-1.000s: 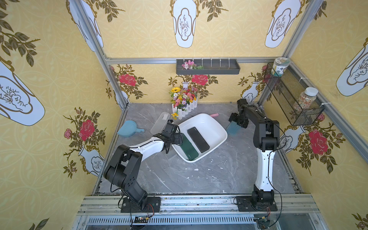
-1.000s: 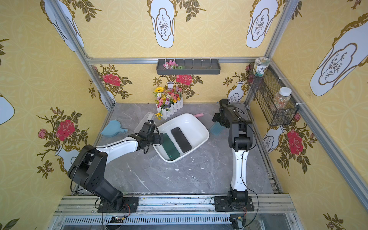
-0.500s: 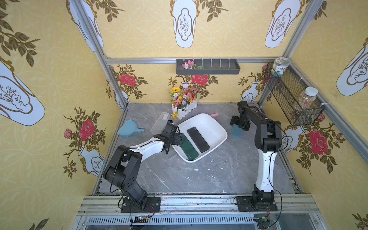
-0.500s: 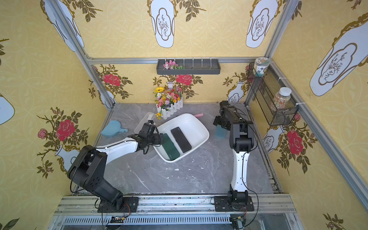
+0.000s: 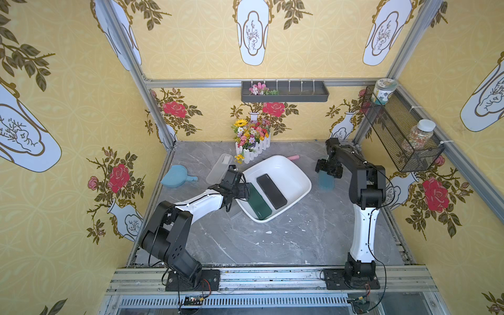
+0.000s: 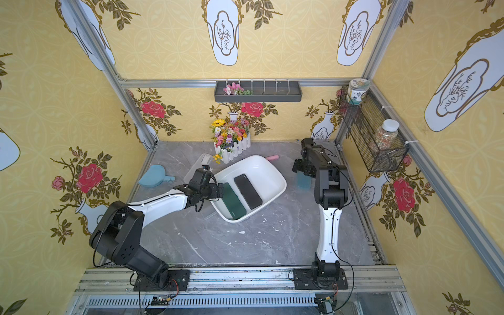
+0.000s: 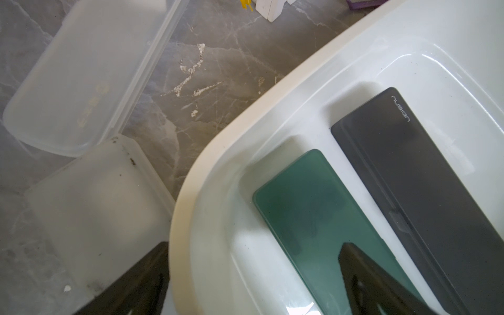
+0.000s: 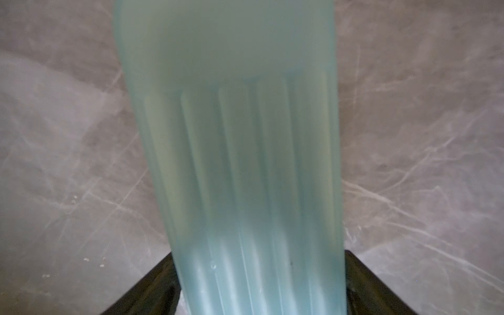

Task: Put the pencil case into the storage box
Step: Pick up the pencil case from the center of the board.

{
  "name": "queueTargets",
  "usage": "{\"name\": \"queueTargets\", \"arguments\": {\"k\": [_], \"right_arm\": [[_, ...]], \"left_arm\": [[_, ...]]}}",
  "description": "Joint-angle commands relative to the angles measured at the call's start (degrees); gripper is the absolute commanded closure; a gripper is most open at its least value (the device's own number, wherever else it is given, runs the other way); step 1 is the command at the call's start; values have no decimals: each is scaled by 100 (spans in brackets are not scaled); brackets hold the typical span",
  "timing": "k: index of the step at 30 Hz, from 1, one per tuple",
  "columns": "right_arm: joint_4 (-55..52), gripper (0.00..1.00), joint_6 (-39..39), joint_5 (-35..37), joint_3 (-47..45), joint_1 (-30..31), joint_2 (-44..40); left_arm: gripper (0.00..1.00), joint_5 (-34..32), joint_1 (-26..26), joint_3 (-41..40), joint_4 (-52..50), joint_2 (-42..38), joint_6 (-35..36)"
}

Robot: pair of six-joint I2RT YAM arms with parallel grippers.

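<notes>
The storage box [image 5: 283,171] is a white tub in mid-table, seen in both top views [image 6: 261,169], holding a green case [image 5: 259,203] and a black case [image 5: 271,191]. My left gripper [image 5: 241,189] stands open astride the tub's near-left rim [image 7: 185,196]. One finger is over the green case [image 7: 313,207]; the other is outside, above a frosted clear case [image 7: 95,204]. Right of the tub, my right gripper [image 5: 328,169] is shut on a pale blue translucent pencil case [image 5: 326,180]. The case fills the gap between the fingers and hangs toward the table [image 8: 245,163].
A second clear case [image 5: 219,169] and a blue scoop [image 5: 176,176] lie left of the tub. A flower pot with a white fence [image 5: 252,141] and a pink item [image 5: 292,157] sit behind it. A grey wall tray [image 5: 283,91] and a mesh basket [image 5: 401,133] hang on the walls.
My right gripper has barely moved. The left arm has stayed where it was.
</notes>
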Motion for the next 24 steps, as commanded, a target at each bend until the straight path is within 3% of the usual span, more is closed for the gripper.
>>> {"name": "queueTargets", "arguments": {"k": [1, 12, 24], "right_arm": [[-38, 11, -100, 128, 111, 1, 63], [-14, 18, -174, 158, 51, 4, 69], [-14, 18, -336, 27, -89, 13, -11]], "left_arm": [[0, 21, 2, -24, 17, 24, -9], [0, 17, 6, -8, -21, 24, -18], [0, -5, 2, -7, -25, 18, -11]]}}
